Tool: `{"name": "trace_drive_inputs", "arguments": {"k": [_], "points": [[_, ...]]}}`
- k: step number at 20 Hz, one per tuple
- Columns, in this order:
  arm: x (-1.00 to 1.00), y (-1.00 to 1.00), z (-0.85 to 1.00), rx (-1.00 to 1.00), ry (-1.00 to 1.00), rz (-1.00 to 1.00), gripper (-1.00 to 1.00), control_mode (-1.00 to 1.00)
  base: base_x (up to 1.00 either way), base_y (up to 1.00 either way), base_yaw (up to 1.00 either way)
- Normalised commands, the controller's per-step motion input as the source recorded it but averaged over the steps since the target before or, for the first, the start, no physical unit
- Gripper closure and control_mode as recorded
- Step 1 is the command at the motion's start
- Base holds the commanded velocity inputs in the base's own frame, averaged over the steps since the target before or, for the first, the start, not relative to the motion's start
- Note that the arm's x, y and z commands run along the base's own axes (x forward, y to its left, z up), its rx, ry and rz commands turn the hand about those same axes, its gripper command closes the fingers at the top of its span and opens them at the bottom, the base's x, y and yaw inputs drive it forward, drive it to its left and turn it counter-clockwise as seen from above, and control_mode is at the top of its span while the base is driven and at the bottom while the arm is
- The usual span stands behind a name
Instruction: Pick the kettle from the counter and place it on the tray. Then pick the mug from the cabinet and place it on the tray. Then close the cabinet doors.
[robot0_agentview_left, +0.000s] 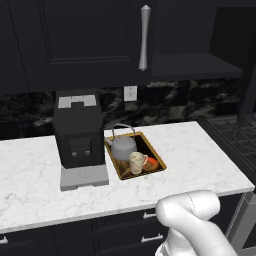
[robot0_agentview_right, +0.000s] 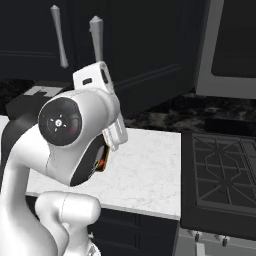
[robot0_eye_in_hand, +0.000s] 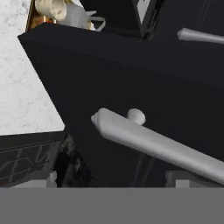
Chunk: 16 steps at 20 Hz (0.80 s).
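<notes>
The gripper's fingers cannot be made out, so whether it is open or closed cannot be told; the hand view looks closely at a black cabinet door (robot0_eye_in_hand: 131, 78) and its long silver handle (robot0_eye_in_hand: 157, 142). The kettle (robot0_agentview_left: 123, 146) and mug (robot0_agentview_left: 137, 161) sit on the tray (robot0_agentview_left: 152, 146), beside a black coffee machine (robot0_agentview_left: 78, 131) on the white marble counter (robot0_agentview_left: 200, 155). No writing is readable. A stove (robot0_agentview_right: 222, 175) lies right of the counter.

You're facing a dark kitchen — black marbled backsplash (robot0_agentview_left: 175, 100) with a white wall outlet (robot0_agentview_left: 130, 93), big black coffee machine (robot0_agentview_left: 78, 131) on its grey base, black gas stove (robot0_agentview_right: 220, 175) with cast grates — dim, even light.
</notes>
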Motion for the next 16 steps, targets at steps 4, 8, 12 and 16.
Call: {"name": "trace_drive_inputs", "arguments": {"k": [4,8,12,16], "points": [[0.55,0.6,-0.02,0.0,0.0,0.16,-1.0,-1.0,0.0,0.0,0.0],[0.67,0.49,0.0,0.0,0.0,0.1,-1.0,-1.0,0.0,0.0,0.0],[0.77,0.41,0.0,0.0,0.0,0.03,-1.0,-1.0,0.0,0.0,0.0],[0.84,0.32,-0.01,0.0,0.0,0.02,-1.0,-1.0,0.0,0.0,0.0]]}}
